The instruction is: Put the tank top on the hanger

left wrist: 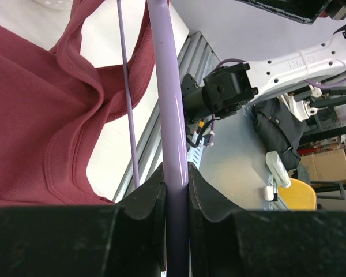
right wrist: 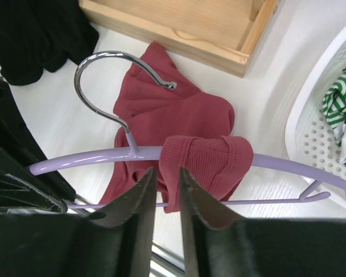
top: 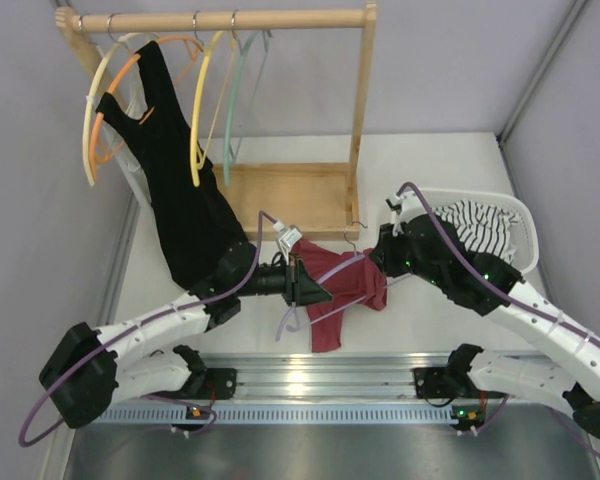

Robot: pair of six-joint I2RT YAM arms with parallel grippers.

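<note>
Top view: I see the tank top (top: pixel 352 296) hanging on the hanger above the table (top: pixel 420 310) between the arms. The hanger (top: pixel 340 268) runs left-right through it, with the left gripper (top: pixel 318 288) at its left end and the right gripper (top: pixel 380 260) nearer the cloth. Left wrist: my jaws are clamped on the lavender bar, with maroon ribbed fabric beside it. Right wrist: a fold of the tank top drapes over the bar just ahead of my narrowly parted jaws, and I cannot tell whether they pinch it.

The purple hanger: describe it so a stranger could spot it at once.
Find the wooden clothes rack at the back of the table. Just in front of its base, the lavender hanger is held low with a red top draped over it. The other hangers, orange, yellow and green, hang on the rail.
</note>
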